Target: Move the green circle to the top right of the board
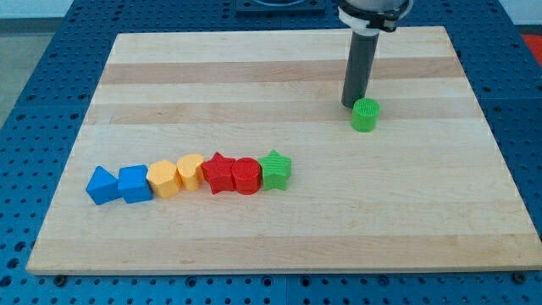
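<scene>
Green circle (366, 115) right of centre on the table (423, 203), tool a bare rod with no jaws, its tip (353, 104) touching the circle's upper-left edge, arm above the rod cut off, seven blocks bunched at lower left, shapes partly overlapping

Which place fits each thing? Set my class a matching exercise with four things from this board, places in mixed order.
1. green circle
2. green star
3. blue blocks
4. my tip

A. the row's left end
B. just above-left of the circle
C. alone, right of centre
D. the row's right end

Pairs: 1-C, 2-D, 3-A, 4-B
</scene>
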Action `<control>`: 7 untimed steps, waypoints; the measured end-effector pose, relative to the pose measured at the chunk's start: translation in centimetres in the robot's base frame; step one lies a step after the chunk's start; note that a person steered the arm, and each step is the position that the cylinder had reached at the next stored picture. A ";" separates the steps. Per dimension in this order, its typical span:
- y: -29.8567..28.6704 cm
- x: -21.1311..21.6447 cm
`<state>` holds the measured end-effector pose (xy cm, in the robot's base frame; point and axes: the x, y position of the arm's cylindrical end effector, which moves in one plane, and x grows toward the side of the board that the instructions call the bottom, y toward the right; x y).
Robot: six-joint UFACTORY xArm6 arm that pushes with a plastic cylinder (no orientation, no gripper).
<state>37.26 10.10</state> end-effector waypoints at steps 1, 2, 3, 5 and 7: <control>-7.3 3.1; -10.6 6.9; -5.1 8.1; 6.1 0.7; 7.8 -0.2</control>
<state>37.07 17.92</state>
